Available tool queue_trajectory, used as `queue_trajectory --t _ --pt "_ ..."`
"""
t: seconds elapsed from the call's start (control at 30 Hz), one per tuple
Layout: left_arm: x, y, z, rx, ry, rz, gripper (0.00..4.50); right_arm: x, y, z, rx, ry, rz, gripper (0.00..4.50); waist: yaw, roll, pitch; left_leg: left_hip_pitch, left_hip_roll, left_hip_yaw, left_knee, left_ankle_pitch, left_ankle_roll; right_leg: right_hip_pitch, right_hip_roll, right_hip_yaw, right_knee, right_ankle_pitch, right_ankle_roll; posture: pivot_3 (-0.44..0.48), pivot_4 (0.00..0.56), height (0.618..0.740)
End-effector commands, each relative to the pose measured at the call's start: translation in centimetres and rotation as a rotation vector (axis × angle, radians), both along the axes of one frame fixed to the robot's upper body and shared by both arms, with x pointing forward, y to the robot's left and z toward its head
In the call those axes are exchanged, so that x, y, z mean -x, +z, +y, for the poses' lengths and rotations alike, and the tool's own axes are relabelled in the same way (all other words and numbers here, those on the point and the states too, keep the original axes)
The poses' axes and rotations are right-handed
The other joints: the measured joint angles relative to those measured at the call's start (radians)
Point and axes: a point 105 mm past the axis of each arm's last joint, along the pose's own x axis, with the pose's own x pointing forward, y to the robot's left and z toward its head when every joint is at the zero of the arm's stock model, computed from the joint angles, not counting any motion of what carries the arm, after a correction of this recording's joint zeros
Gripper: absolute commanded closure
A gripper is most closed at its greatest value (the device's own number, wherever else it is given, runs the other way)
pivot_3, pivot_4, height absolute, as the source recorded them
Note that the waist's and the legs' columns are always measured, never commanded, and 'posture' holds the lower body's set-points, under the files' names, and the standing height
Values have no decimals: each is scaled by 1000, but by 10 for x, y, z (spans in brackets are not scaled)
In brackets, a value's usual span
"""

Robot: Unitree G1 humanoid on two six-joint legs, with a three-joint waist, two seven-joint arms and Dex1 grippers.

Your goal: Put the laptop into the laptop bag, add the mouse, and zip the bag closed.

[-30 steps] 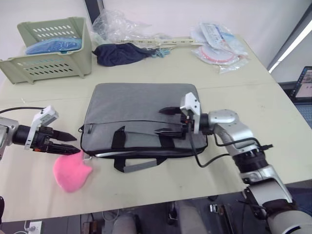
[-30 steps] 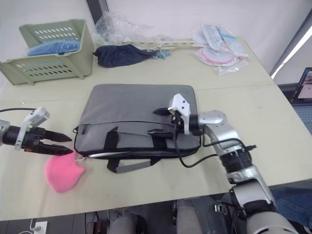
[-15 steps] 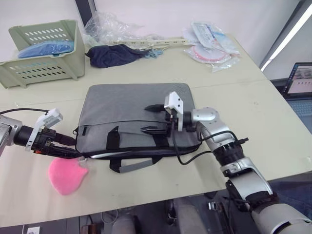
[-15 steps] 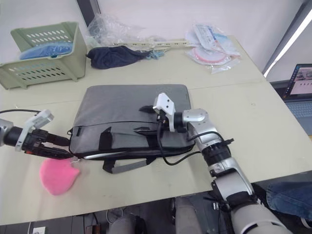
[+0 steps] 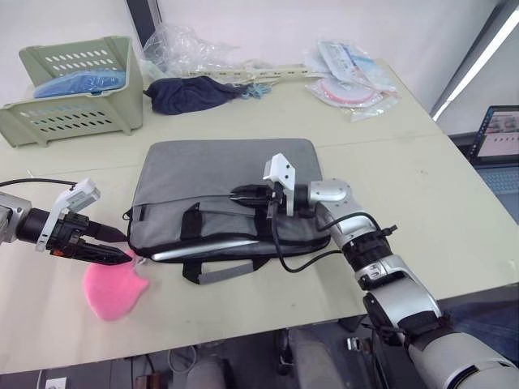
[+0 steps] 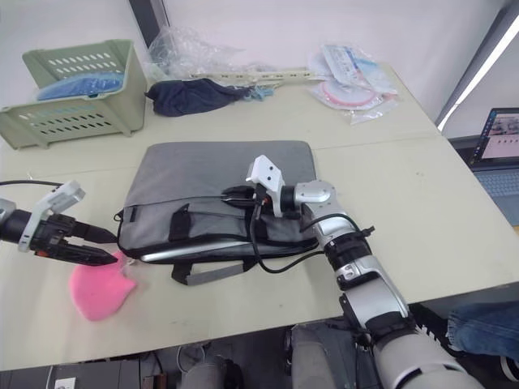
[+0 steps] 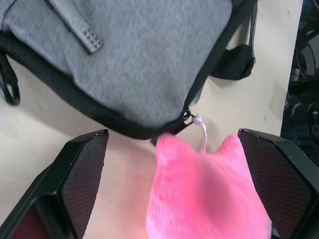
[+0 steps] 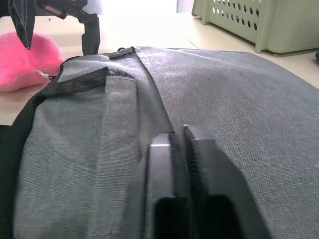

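Observation:
The grey laptop bag (image 5: 219, 174) lies flat mid-table, its mouth gaping toward me. In that mouth shows a silver strip, the laptop's (image 5: 203, 247) edge. My right gripper (image 5: 237, 194) lies on the bag's top face with its fingers (image 8: 162, 164) shut, and a ridge of the fabric runs into the slit between them. At the bag's left corner my left gripper (image 5: 126, 245) stands open, its fingers (image 7: 82, 164) either side of a pink fuzzy lump (image 7: 204, 199) and just short of the zipper pull (image 7: 192, 117). The mouse is out of view.
A green basket (image 5: 77, 81) stands at the back left, with a dark cloth (image 5: 190, 91) and plastic packets (image 5: 349, 77) along the back. A black cable (image 5: 308, 259) loops from my right arm over the bag's front. The table's front edge is close.
My right gripper has slid left along the bag's top and closed. The bag's mouth gapes wider, showing more silver edge. The left gripper stays open by the pink lump.

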Motion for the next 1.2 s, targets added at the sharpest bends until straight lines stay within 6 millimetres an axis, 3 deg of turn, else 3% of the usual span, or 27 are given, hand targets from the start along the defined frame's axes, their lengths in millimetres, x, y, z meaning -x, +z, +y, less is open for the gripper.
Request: queue_trajectory --t 0.03,0.4,0.53,0.6,0.77,1.2 --pt "14 7 -1 41 -79 54 0 -1 -32 -11 101 -35 95 4469 3 0 0 0 0 0 0 0 0 0 0 0 0 0 0 0 150 740" --pt "43 -5 -2 33 -120 154 0 2 -35 -11 105 -28 97 4469 20 0 0 3 0 3 -2 0 0 -1 0 4 2 0 -1 0 150 740" --pt "53 -6 0 51 -117 168 1265 3 -35 -10 103 -25 99 4500 21 0 0 4 0 4 -2 0 0 -1 0 6 2 -1 -1 0 150 740" --pt "52 -6 1 61 -99 161 2438 3 -35 -10 103 -23 99 4500 21 -1 0 5 0 5 -2 0 0 0 1 7 2 -1 -1 0 150 740" --pt "60 -7 -10 143 -76 206 4097 4 -36 -7 101 -19 100 4500 20 0 0 8 0 7 -5 0 0 0 2 9 2 -1 -1 0 150 740" --pt "75 -24 -60 351 41 121 4097 9 -42 0 103 -1 112 4500 18 0 0 12 1 6 -7 -1 -1 -1 4 23 2 -2 -3 0 150 740"
